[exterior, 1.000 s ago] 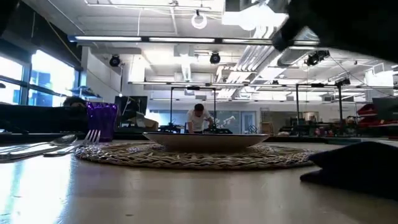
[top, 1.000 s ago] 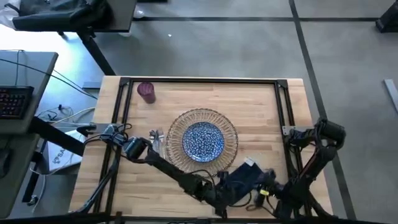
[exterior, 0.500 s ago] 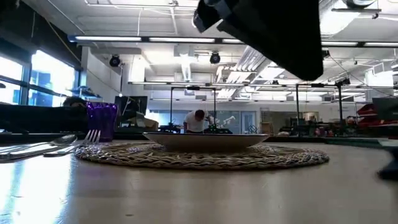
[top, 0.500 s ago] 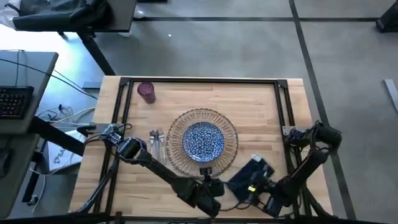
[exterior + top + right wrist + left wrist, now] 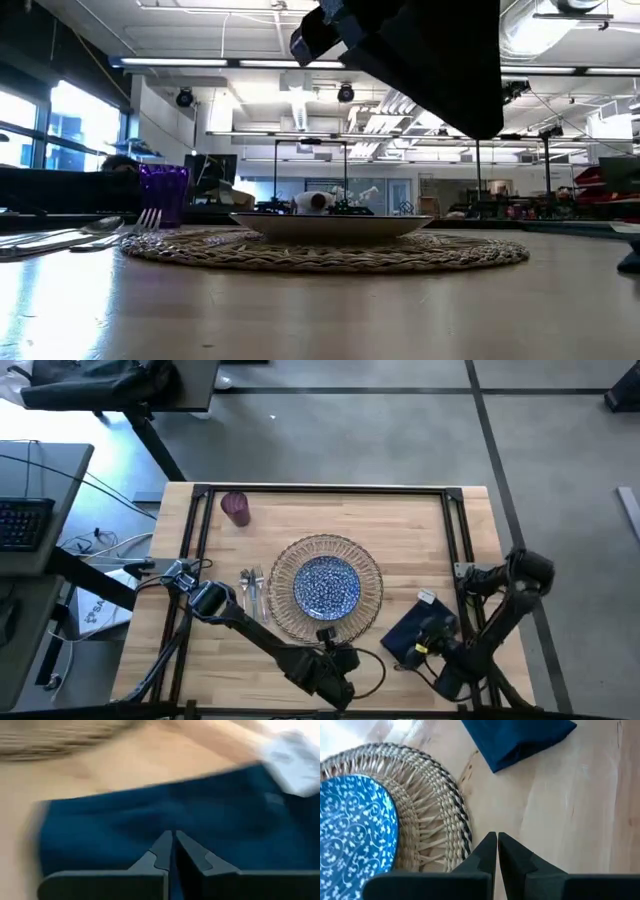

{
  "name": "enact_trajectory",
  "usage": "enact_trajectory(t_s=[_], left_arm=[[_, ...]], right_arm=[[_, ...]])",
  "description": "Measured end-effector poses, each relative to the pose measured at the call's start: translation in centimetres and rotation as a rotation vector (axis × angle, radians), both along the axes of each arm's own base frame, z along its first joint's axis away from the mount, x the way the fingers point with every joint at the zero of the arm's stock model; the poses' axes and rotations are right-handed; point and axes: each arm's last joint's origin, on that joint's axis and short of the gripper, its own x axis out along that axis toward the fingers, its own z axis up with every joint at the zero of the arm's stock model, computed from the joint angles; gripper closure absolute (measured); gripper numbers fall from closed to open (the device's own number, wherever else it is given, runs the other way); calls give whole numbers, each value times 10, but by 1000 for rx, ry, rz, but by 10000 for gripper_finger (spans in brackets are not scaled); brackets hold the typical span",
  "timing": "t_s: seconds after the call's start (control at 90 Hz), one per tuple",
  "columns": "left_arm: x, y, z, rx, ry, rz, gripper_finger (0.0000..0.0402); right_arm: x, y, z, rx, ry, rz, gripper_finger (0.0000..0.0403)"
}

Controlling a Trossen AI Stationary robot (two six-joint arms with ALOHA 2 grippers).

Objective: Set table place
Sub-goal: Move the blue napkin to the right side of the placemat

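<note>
The blue-patterned plate (image 5: 327,584) sits on the round wicker charger (image 5: 291,557) at mid-table. Fork, knife and spoon (image 5: 252,590) lie side by side just left of the charger. The navy napkin (image 5: 408,632) lies flat on the table right of the charger, a white tag (image 5: 427,598) at its far corner. My right gripper (image 5: 432,642) is shut on the napkin. My left gripper (image 5: 329,636) is shut and holds nothing; it hangs above the table at the charger's near rim (image 5: 451,827), with the napkin (image 5: 517,737) ahead of it. My right gripper has its shut fingertips (image 5: 165,845) on the napkin's near right part (image 5: 150,815), slanting down from the table's near right side. The fingers themselves hide whether a fold or an edge is between them. The napkin lies flat on the table.
A small purple cup (image 5: 236,508) stands at the far left of the table. Bare wood lies along the far edge, right of the napkin, and between charger and napkin. The low view shows the left arm (image 5: 420,50) hanging over the near table.
My right gripper has moved toward the table's right and far edges, sliding the napkin along the table away from the near edge; the napkin has turned and now lies flatter. My left gripper has left the napkin and gone toward the charger's near rim.
</note>
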Motion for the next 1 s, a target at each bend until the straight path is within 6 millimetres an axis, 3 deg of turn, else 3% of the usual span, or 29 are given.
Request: enact_trajectory(t_s=[0.244, 0.478, 0.567, 0.711, 0.844, 0.922, 1.0], left_arm=[[0, 0, 0, 3, 0, -3, 401], [-5, -7, 1, 14, -7, -15, 401], [-6, -9, 1, 13, -5, -13, 401], [-6, -7, 1, 20, -14, 1, 401], [-10, -4, 3, 26, -7, 54, 401], [-14, -1, 8, 11, 5, 86, 401], [-19, 3, 16, 36, 14, 106, 401]], right_arm=[[15, -25, -7, -81, 93, -70, 403], [30, -60, -30, -132, 50, 75, 403], [36, -71, -21, -193, 75, 192, 403], [43, -78, 11, -324, 86, 432, 403], [37, -72, 34, -121, -96, 343, 403], [32, -63, 31, 73, -170, 223, 403], [27, -56, 22, 156, -155, 167, 403]])
